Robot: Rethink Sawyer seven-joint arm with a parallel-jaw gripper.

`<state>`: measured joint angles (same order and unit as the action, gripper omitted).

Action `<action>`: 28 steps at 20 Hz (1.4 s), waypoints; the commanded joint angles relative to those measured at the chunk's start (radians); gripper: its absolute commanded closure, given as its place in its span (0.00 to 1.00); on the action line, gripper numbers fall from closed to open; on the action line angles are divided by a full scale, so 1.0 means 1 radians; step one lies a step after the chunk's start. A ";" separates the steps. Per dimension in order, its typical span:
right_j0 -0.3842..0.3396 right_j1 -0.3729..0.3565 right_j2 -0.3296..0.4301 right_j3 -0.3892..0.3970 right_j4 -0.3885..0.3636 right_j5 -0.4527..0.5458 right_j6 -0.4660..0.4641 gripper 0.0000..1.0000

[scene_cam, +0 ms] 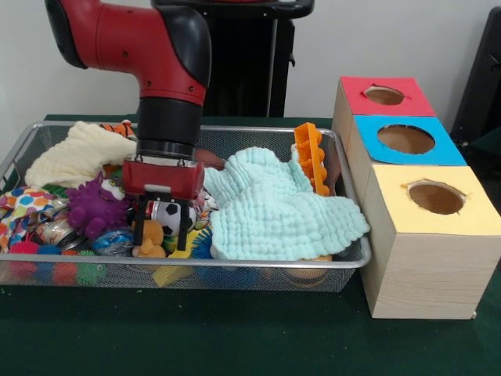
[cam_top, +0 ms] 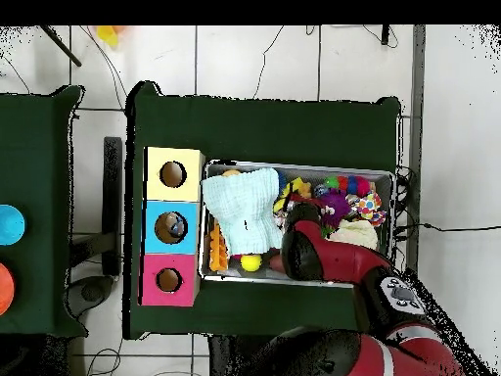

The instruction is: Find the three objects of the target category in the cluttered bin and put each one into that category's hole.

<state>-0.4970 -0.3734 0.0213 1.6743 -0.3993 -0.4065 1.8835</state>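
Note:
The wire mesh bin (scene_cam: 235,265) sits on the green table, full of toys and cloths; it also shows in the overhead view (cam_top: 294,164). The blue-topped box's round hole (scene_cam: 405,139) is to the bin's right, between the red and yellow boxes; overhead it is the middle hole (cam_top: 172,227). My gripper (scene_cam: 161,231) is low in the bin's left-middle part. It is open, with its right jaw in front of a small black-and-white ball (scene_cam: 167,213). A tan plush toy (scene_cam: 150,235) lies just below it. Overhead, the arm (cam_top: 313,250) hides the gripper.
A mint cloth (scene_cam: 274,207) covers the bin's right half. An orange plastic toy (scene_cam: 311,157) stands by the bin's right wall. A purple spiky toy (scene_cam: 95,207) and a cream cloth (scene_cam: 78,153) lie left of the gripper. The red-topped hole (scene_cam: 383,95) and the yellow-topped hole (scene_cam: 435,197) flank the blue one.

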 commanded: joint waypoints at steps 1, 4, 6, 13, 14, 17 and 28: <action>0.009 0.013 -0.018 -0.006 -0.034 -0.080 0.109 0.00; 0.010 -0.001 -0.023 0.000 -0.036 -0.072 0.110 0.00; 0.009 -0.016 -0.028 0.008 -0.038 -0.063 0.113 0.00; 0.022 -0.037 -0.053 0.030 -0.029 -0.067 0.122 0.00; 0.022 -0.032 -0.055 0.029 -0.026 -0.070 0.124 0.00; 0.024 -0.017 -0.064 0.027 -0.016 -0.077 0.131 0.00; -0.041 0.046 -0.017 -0.012 -0.055 -0.033 0.143 0.00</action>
<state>-0.4888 -0.3973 -0.0682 1.6744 -0.3993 -0.4303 1.8835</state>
